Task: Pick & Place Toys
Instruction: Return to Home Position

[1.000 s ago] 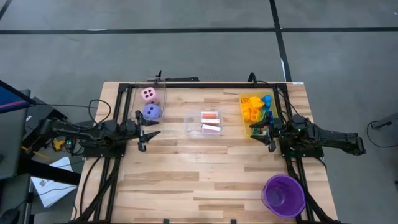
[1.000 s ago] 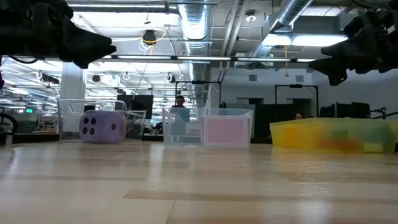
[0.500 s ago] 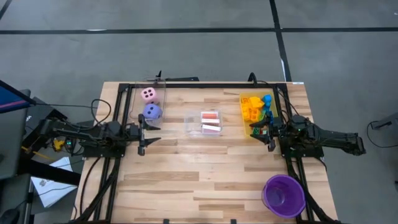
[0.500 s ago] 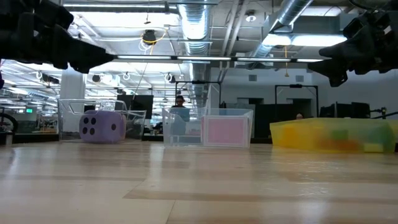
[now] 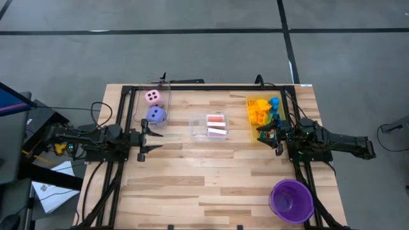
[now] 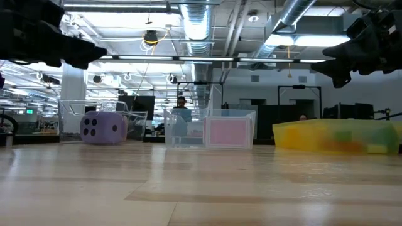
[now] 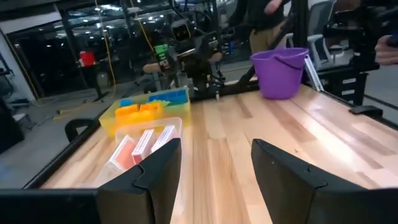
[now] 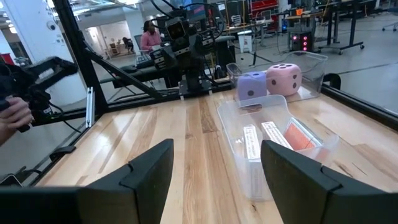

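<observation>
Step in hand, as judged: both arms go to rest with nothing carried. Left tool point(image 5: 144, 135) hangs over the counter point(image 5: 211, 182) at its left side, fingers spread and empty in its wrist view; right tool point(image 5: 273, 137) hangs at the right side, likewise spread and empty.

To do it well: draw each arm straight back at height; leave the fingers apart; keep clear of the bin walls; no sweep across the middle.

- Purple die point(image 5: 156, 115) and pink die point(image 5: 153, 97): in a clear bin point(image 6: 135, 116), near the left tool, not touching.
- Pink-backed cards point(image 5: 216, 126): in the middle clear bin point(image 5: 195, 128), between the tools, apart from both.
- Bricks point(image 5: 259, 114): heaped in the yellow bin point(image 5: 248, 121), just beside the right tool; contact not seen.
- Purple cup point(image 5: 292, 199): well apart from both tools.
</observation>
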Tool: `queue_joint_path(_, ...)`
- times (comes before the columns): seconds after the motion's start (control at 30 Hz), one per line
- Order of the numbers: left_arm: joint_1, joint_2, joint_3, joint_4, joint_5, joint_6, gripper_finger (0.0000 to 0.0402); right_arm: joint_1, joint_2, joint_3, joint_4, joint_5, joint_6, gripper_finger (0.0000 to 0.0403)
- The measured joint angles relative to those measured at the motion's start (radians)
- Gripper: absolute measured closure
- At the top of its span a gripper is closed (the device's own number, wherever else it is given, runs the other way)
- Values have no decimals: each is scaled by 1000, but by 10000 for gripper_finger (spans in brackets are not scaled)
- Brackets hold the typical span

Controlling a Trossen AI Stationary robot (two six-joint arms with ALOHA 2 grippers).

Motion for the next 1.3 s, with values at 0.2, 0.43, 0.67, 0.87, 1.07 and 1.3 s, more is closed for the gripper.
queue_joint_path(0.2, 1, -171, 1, -122, 5, -2, 211, 2, 0, 0, 0, 0, 7, 168)
queue_joint_path(0.43, 2, -157, 3, -118, -84, 25, 211, 2, 0, 0, 0, 0, 6, 168)
queue_joint_path(0.67, 2, -169, 2, -88, -137, 69, 211, 2, 0, 0, 0, 0, -17, 168)
queue_joint_path(0.87, 2, -169, 2, -80, -151, 53, 211, 2, 0, 0, 0, 0, -24, 168)
queue_joint_path(1.07, 2, -155, 2, -77, -234, -49, 211, 1, 0, -1, -6, 55, -18, 168)
queue_joint_path(1.3, 2, -99, 2, -75, -235, -75, 211, 1, 0, -1, -6, 59, 52, 168)
